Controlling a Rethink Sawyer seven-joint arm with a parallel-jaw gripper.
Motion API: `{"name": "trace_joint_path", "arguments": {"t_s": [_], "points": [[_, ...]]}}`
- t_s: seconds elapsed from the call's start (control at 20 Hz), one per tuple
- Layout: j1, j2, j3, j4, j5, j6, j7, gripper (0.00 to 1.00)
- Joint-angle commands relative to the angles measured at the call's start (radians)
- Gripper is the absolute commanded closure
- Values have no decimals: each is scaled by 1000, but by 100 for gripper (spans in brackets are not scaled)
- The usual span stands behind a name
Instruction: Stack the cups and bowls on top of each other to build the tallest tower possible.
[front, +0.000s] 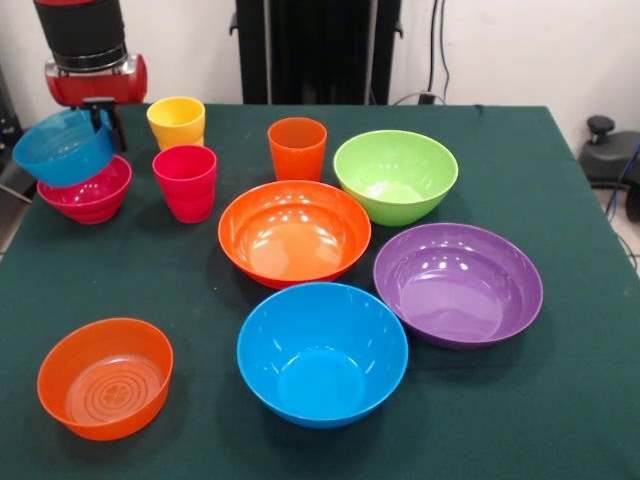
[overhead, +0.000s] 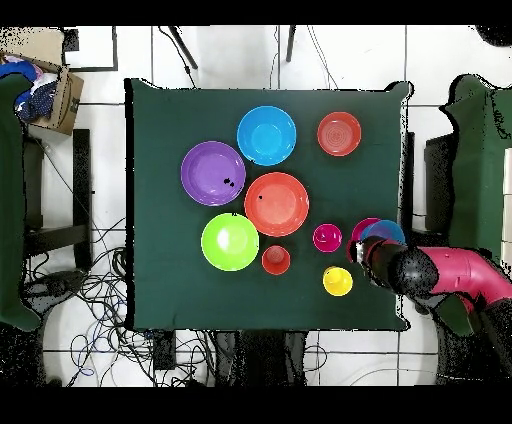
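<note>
Over at the table's corner the gripper (front: 103, 118) is clamped on the rim of the translucent blue bowl (front: 62, 148), holding it tilted just above the magenta bowl (front: 88, 192), with the yellow cup (front: 176, 121) standing just beside.

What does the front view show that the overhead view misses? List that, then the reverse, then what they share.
Front view only: the translucent orange bowl has a ringed floor.
Overhead view only: a cardboard box and cables on the floor beside the table.
Both: the translucent blue bowl is at the gripper, overlapping the magenta bowl. The large orange bowl and the other large bowls sit apart, unstacked.
</note>
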Motion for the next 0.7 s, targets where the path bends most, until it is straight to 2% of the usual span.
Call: {"name": "trace_joint_path", "arguments": {"t_s": [0.05, 0.7], "points": [[48, 20, 32, -25, -51, -4, -222, 100], [53, 22, 34, -28, -51, -5, -212, 100]]}}
